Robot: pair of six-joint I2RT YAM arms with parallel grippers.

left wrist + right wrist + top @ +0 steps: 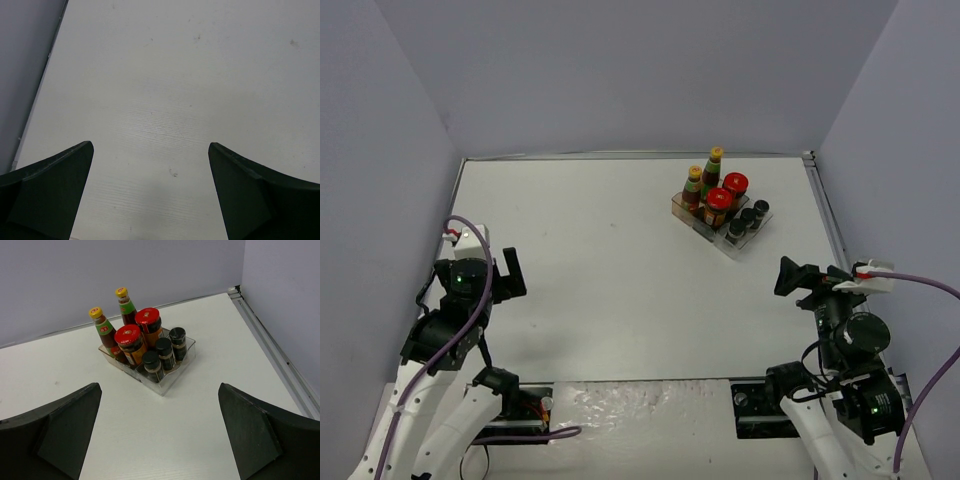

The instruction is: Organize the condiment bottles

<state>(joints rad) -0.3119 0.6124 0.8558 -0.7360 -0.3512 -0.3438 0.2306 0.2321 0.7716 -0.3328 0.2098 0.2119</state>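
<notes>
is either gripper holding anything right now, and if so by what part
Nothing is held. The left gripper and right gripper both stand open and empty, and the condiment bottles sit in the clear tray, away from both.

My top external camera looks down from high and behind onto the whole white table (600,300). The left wrist camera faces bare tabletop close up. The right wrist camera looks obliquely, from farther back, at the clear tray (169,383) of condiment bottles (129,336), which the overhead view also shows.

The white table (600,290) bears one clear tray (175,375) near its far right corner.
</notes>
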